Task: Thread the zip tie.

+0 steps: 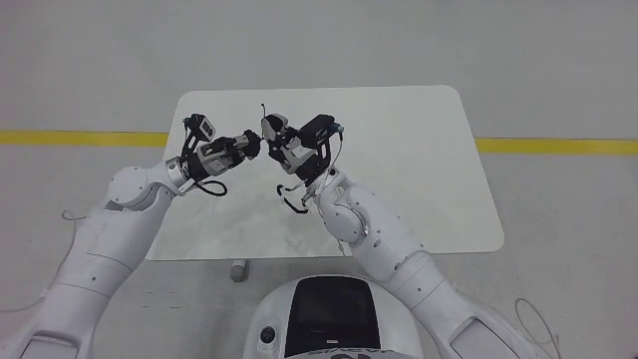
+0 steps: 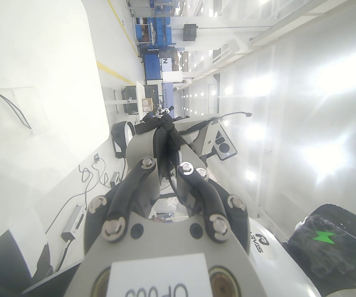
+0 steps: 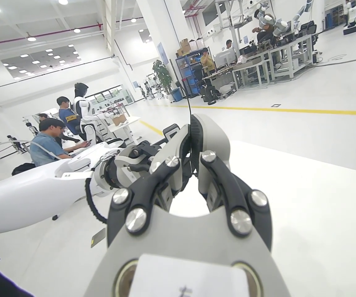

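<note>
The black zip tie [image 1: 262,113] is held in the air over the white table [image 1: 419,170], where both grippers meet tip to tip. My right gripper [image 3: 192,131] is shut on the tie, and a thin length of the zip tie [image 3: 188,100] stands up from its fingertips, ending in a small block. In the left wrist view that free end of the zip tie [image 2: 236,114] pokes out past the right gripper. My left gripper [image 2: 165,131] is shut on a black part of the tie, right against the right gripper's tips. From above, the left gripper [image 1: 250,145] and the right gripper [image 1: 270,143] face each other.
A second thin black strip [image 2: 11,108] lies bent on the table below the grippers. The table's right half is bare. Its rounded edge [image 2: 103,106] drops to a white floor with yellow lines [image 1: 558,145].
</note>
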`<state>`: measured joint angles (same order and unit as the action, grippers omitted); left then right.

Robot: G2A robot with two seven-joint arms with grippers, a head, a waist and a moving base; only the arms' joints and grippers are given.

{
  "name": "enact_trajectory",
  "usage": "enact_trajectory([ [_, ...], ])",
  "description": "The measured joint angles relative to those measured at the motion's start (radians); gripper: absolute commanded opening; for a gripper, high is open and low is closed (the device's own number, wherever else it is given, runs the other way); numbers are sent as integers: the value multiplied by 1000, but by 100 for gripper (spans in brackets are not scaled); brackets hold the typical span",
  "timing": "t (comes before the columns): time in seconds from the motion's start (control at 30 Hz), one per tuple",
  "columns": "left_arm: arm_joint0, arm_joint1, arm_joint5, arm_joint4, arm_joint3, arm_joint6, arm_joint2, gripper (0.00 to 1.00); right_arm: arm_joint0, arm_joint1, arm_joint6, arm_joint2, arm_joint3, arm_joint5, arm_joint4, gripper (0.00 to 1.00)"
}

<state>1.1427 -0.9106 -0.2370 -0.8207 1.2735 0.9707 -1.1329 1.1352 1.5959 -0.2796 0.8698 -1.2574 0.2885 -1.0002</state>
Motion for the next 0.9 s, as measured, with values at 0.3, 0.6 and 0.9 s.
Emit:
enact_trajectory([
  [0.3, 0, 0, 0, 0, 0, 0, 0, 0, -1, 3, -5, 0, 7, 3, -2, 0],
  [0.6, 0, 0, 0, 0, 0, 0, 0, 0, -6, 7, -8, 3, 16, 5, -2, 0],
  [0.9, 0, 0, 0, 0, 0, 0, 0, 0, -11, 8, -3, 11, 24, 9, -6, 0],
])
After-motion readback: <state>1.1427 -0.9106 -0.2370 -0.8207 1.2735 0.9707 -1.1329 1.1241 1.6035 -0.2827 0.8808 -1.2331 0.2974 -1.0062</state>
